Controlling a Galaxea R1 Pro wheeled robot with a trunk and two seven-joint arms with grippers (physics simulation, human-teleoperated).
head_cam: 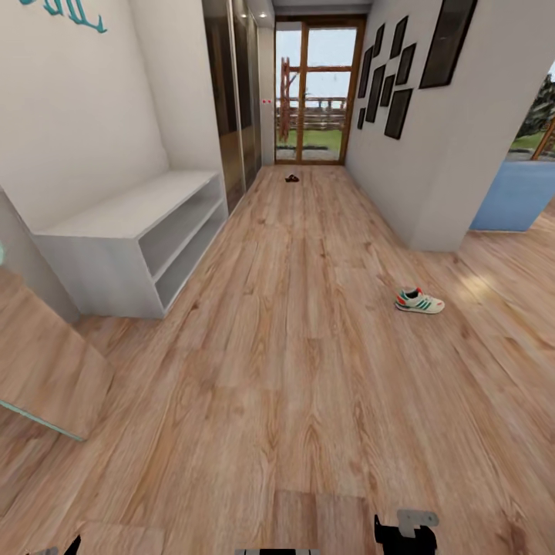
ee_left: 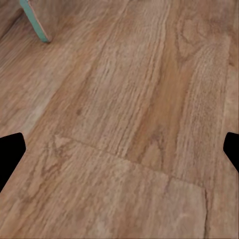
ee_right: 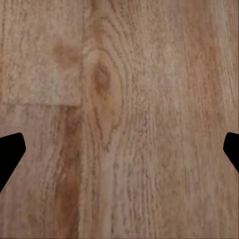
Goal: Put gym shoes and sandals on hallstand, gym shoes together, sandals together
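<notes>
Gym shoe [head_cam: 419,301]: on corridor floor [head_cam: 293,370], right side. Small dark item [head_cam: 292,179], possibly a sandal: far down the corridor. Hallstand [head_cam: 135,231]: left wall, shelves bare. Left gripper [ee_left: 119,149], right gripper [ee_right: 119,149]: jaws wide apart, holding nothing.

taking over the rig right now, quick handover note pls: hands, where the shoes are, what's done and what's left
Left hand: open, empty, over bare floor.
Right hand: open, empty, over bare floor.
One sneaker lies on the wood floor ahead to the right, near the wall corner.
A small dark thing, perhaps a sandal, too small to tell, lies far down the corridor by the glass door.
The shoe rack stands ahead on the left; its top and shelves look bare.
Done: nothing placed on the rack.
Left: find and rack all four, in pairs.
</notes>
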